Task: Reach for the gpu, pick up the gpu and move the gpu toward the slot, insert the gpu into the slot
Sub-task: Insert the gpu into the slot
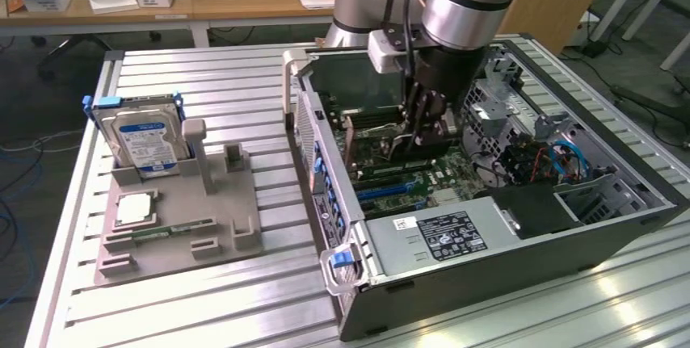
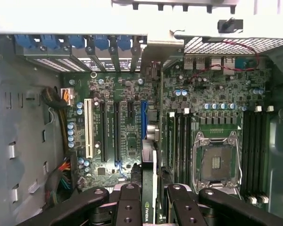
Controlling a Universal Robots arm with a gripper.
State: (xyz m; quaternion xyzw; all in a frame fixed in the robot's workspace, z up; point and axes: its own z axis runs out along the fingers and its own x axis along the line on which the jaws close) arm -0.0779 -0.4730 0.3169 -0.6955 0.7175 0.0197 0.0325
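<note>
Black-fingered gripper (image 1: 422,126), mid-frame in the exterior view, clamps the thin green circuit-board gpu (image 2: 146,213) edge-on, its long axis parallel with the blue motherboard slot (image 2: 144,120) beneath it.

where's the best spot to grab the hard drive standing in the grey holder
Probably its upper half, from straight above, pinching the labelled front and the back. The hard drive stands upright with its lower end sunk in the grey holder, so its top stands clear.
</note>
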